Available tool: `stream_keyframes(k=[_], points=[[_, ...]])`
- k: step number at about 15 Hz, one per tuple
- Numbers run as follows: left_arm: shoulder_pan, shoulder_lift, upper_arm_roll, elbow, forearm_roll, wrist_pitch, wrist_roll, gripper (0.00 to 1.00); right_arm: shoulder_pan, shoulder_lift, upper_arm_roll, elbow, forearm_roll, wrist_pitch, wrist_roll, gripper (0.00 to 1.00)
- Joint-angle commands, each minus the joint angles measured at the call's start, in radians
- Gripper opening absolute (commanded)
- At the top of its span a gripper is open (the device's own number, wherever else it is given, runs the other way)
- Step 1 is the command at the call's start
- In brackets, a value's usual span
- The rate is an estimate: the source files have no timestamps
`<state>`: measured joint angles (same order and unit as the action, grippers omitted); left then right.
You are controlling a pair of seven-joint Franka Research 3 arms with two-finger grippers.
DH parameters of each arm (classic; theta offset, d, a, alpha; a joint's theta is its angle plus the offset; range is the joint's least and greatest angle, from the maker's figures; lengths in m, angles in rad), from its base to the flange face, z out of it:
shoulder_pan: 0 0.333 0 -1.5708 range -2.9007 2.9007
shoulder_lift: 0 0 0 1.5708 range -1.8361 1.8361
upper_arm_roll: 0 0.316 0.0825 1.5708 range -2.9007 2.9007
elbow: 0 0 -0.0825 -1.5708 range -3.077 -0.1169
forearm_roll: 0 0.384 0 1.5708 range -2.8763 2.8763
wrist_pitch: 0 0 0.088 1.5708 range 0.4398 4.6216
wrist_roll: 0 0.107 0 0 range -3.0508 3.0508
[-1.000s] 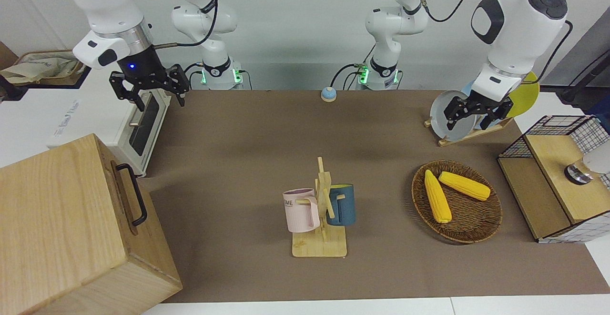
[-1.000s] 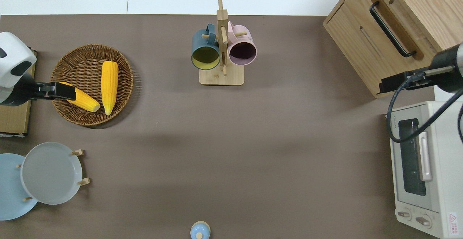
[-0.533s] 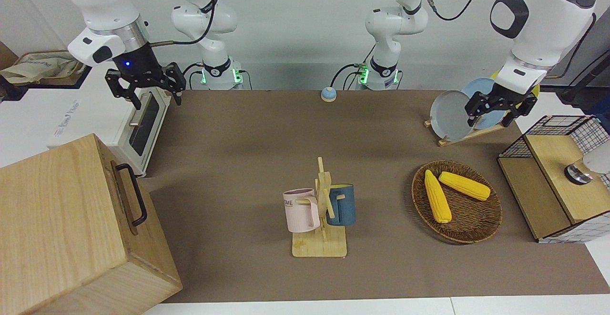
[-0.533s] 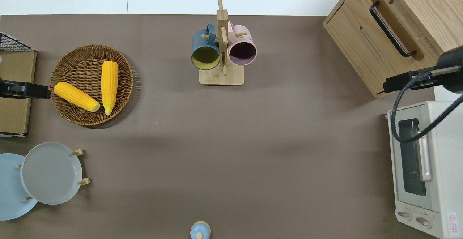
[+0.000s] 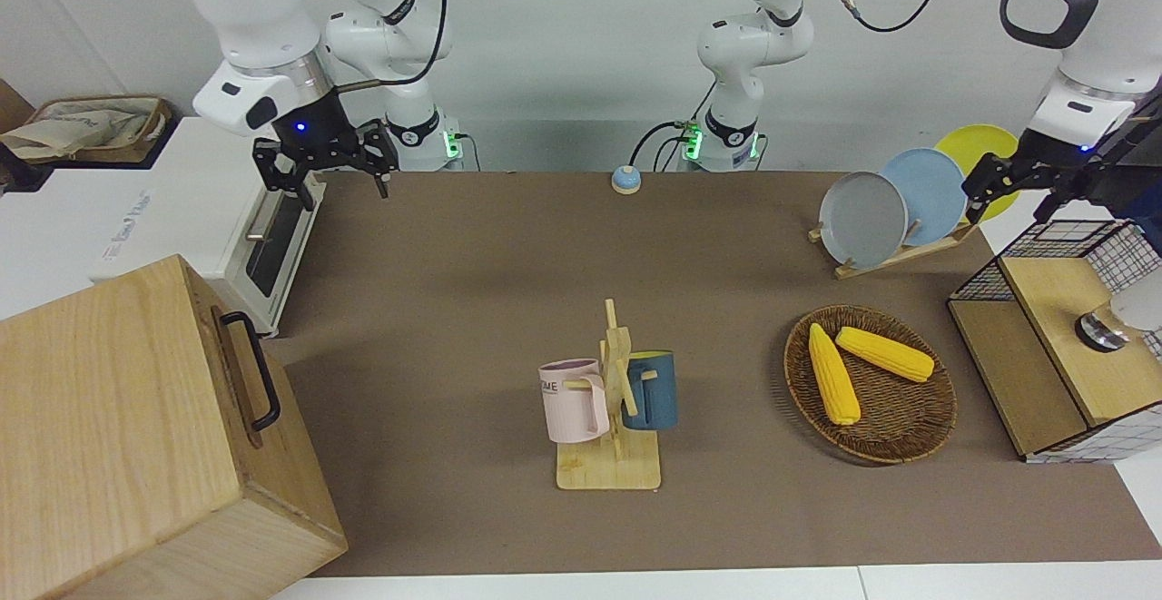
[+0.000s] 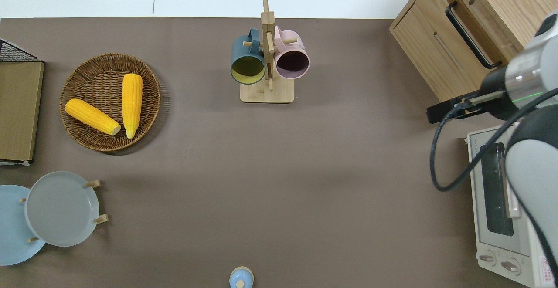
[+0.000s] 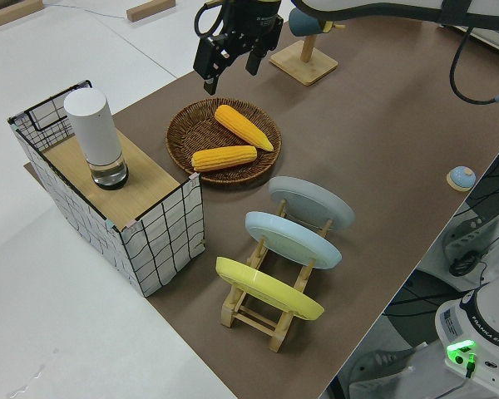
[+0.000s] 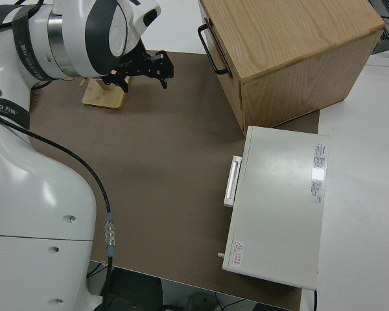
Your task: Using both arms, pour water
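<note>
My right gripper (image 5: 345, 193) hangs open over the brown mat, between the wooden box and the toaster oven; it also shows as right gripper (image 6: 453, 110) and right gripper (image 8: 144, 83). My left gripper (image 5: 1006, 208) is open in the air at the left arm's end of the table, outside the overhead view, and appears as left gripper (image 7: 230, 77). Neither holds anything. A pink mug (image 5: 572, 400) and a blue mug (image 5: 652, 389) hang on a wooden rack (image 5: 610, 471). A white cylinder bottle (image 7: 96, 133) stands on the wire crate (image 7: 162, 237). No water shows.
A wicker basket (image 5: 908, 432) holds two corn cobs. Three plates stand in a wooden plate rack (image 7: 258, 316). A toaster oven (image 6: 523, 218) and a wooden box (image 5: 118, 437) with a black handle fill the right arm's end. A small blue bell (image 5: 625, 180) sits near the robots.
My left gripper has swung away from the plates toward the left arm's end of the table and left the overhead view. My right gripper has shifted off the oven toward the table's middle.
</note>
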<state>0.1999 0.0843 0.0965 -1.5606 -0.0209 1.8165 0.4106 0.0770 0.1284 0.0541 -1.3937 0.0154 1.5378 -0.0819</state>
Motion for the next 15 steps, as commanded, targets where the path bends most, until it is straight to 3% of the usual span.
stream_keyframes(k=[1, 4, 9, 11, 15], points=[[0.091, 0.028, -0.007, 0.013, -0.059, 0.047, 0.157, 1.00, 0.087, 0.034, -0.003, -0.041, 0.014, 0.050, 0.056, 0.987], [0.157, 0.049, -0.007, 0.011, -0.074, 0.095, 0.273, 1.00, 0.138, 0.118, -0.003, -0.041, 0.070, 0.183, 0.074, 0.987], [0.275, 0.104, -0.007, 0.013, -0.235, 0.207, 0.480, 1.00, 0.199, 0.230, -0.003, -0.030, 0.078, 0.416, 0.083, 0.987], [0.314, 0.127, -0.007, 0.011, -0.341, 0.269, 0.494, 1.00, 0.211, 0.264, -0.003, -0.030, 0.078, 0.505, 0.080, 0.987], [0.314, 0.158, -0.017, 0.002, -0.447, 0.411, 0.493, 1.00, 0.247, 0.332, -0.003, -0.025, 0.057, 0.685, 0.047, 0.987]])
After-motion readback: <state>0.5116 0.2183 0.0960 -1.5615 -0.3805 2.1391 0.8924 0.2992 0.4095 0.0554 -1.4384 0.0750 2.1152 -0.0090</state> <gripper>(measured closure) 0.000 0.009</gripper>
